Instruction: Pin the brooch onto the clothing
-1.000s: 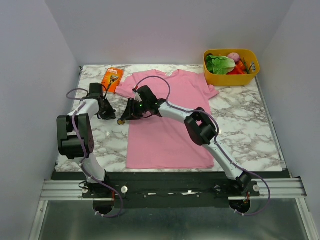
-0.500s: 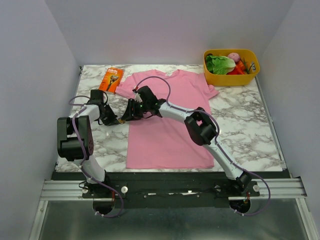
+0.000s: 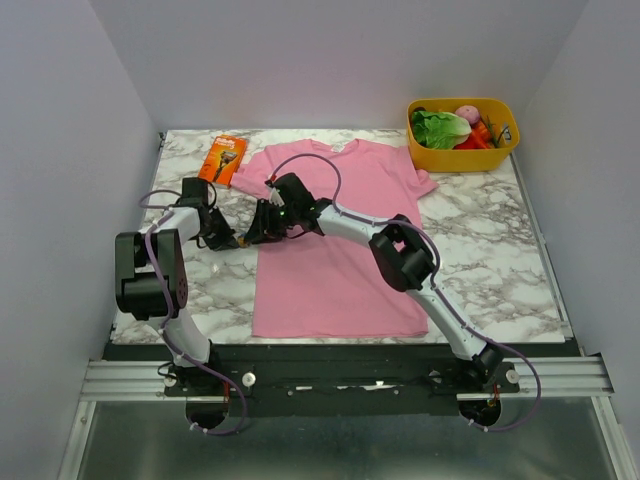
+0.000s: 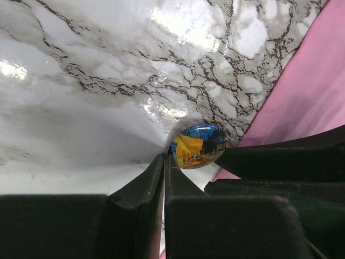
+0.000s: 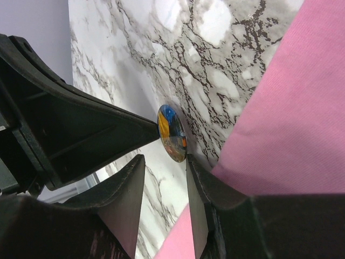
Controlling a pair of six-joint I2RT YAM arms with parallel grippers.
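Poised over a tiny round brooch with a blue-and-yellow painted face (image 5: 172,133), set on the white marble desk (image 3: 490,250) just off the left edge of a plain pink soft-fabric T-shirt (image 3: 335,260). Judged as the pickup step, not yet pinned. Left fingers (image 4: 153,178) all but closed, empty, tips against the brooch's rim. Right fingers (image 5: 133,175) half open, empty, brooch just ahead of the gap. Next, likely: close around the disc, lift, carry onto the fabric. Counted: one brooch, one shirt, two arms.
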